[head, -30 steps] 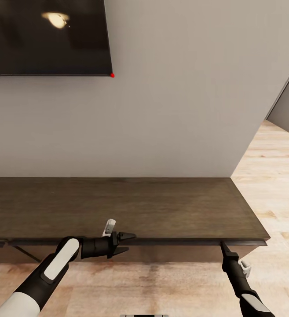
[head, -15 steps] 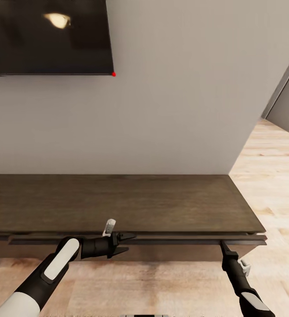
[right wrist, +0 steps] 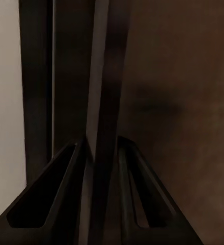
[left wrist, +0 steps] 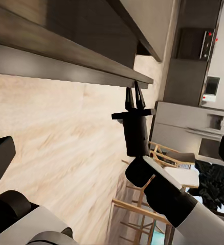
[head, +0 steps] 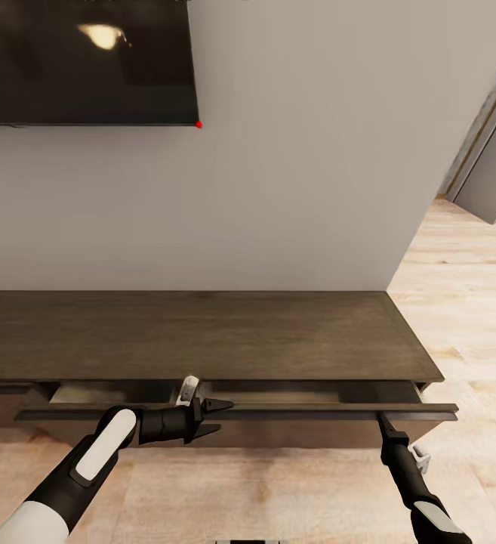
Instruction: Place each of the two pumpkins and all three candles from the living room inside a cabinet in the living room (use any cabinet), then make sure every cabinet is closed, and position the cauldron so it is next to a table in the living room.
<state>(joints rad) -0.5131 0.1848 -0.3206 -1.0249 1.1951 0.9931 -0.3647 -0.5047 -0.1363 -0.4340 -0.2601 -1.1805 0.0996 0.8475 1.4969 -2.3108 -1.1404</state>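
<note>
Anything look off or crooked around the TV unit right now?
Nothing looks damaged or spilled. The cabinet has its top drawer pulled partly out, level, with a pale interior showing. The right gripper is clamped on the drawer's front edge; the left gripper hangs open beside it.

I'm facing the cabinet (head: 202,332), which sits against the wall (head: 300,166) below the TV (head: 81,60). Its drawer (head: 232,412) juts out toward me, my right gripper (head: 383,420) pinching its front edge, left gripper (head: 219,417) just before it.
</note>
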